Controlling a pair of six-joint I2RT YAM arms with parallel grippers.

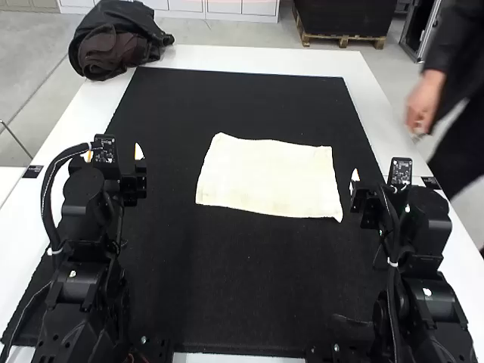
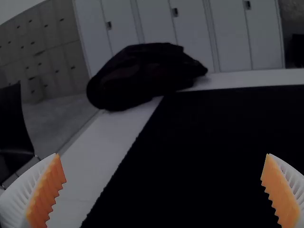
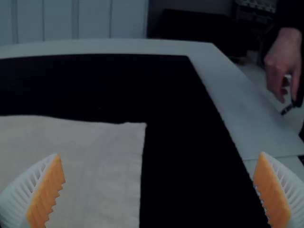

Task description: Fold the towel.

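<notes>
White desk; black mat across it. Pale towel lies flat on mat, between desk's left and right edges. Dark bundle at far left corner. Left end effector near left edge, right end effector near right edge; both released, fingers wide apart.

Towel: matt cloth, faintly uneven. Mat: matt, felt-like, rough edge. Surface: smooth, low sheen. Bag: soft cloth look. Left arm: plastic-looking housings, slight gloss.
</notes>
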